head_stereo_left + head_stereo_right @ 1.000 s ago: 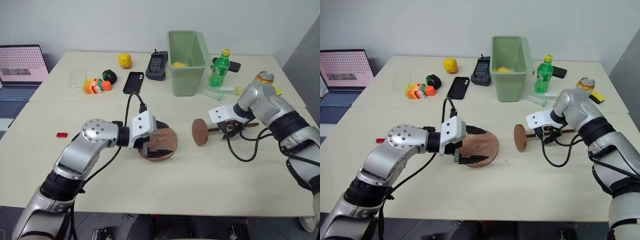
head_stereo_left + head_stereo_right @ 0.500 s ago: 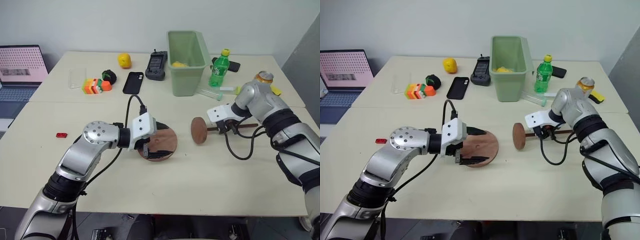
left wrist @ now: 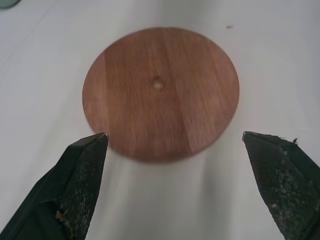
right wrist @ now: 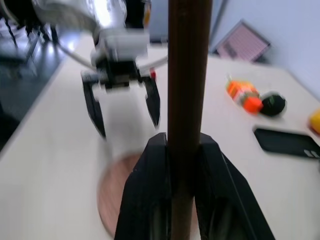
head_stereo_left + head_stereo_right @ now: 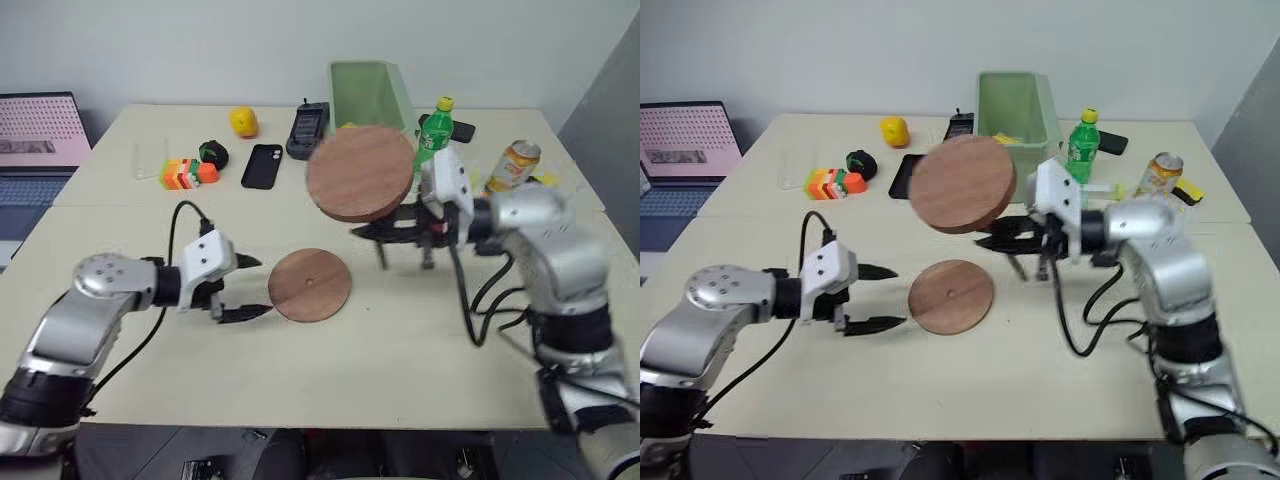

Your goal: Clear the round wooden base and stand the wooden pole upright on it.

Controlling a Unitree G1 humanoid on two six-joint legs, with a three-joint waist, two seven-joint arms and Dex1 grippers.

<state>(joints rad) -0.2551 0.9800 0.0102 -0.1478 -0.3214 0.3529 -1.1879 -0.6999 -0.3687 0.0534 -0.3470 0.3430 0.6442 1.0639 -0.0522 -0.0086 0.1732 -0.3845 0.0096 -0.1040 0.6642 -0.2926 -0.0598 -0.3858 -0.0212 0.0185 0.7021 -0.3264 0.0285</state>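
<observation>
Round wooden base [image 5: 309,284] is lying bare on the table [image 5: 420,350]. Right claw [image 5: 992,233] is gripping the wooden pole [image 5: 962,184], lifted, not yet standing; left claw [image 5: 247,288] is gaping empty beside the base

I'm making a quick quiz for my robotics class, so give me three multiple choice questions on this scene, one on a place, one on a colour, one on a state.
1. Where does the flat round reddish-brown wooden base lie?
A. Inside the green bin
B. On the pale table, in front of the left gripper
C. On the laptop

2. What colour is the cap of the green plastic bottle?
A. Yellow
B. Red
C. Black

3. How is the thin dark-brown wooden pole with its fixed disc?
A. Lying on the table
B. Standing on the base
C. Held in the air by the right gripper

Answers: 1 B, the base sits bare on the table ahead of the left gripper and its open fingers. 2 A, the cap shows yellow. 3 C, the right gripper is shut on the pole, whose disc is above the table.
</observation>
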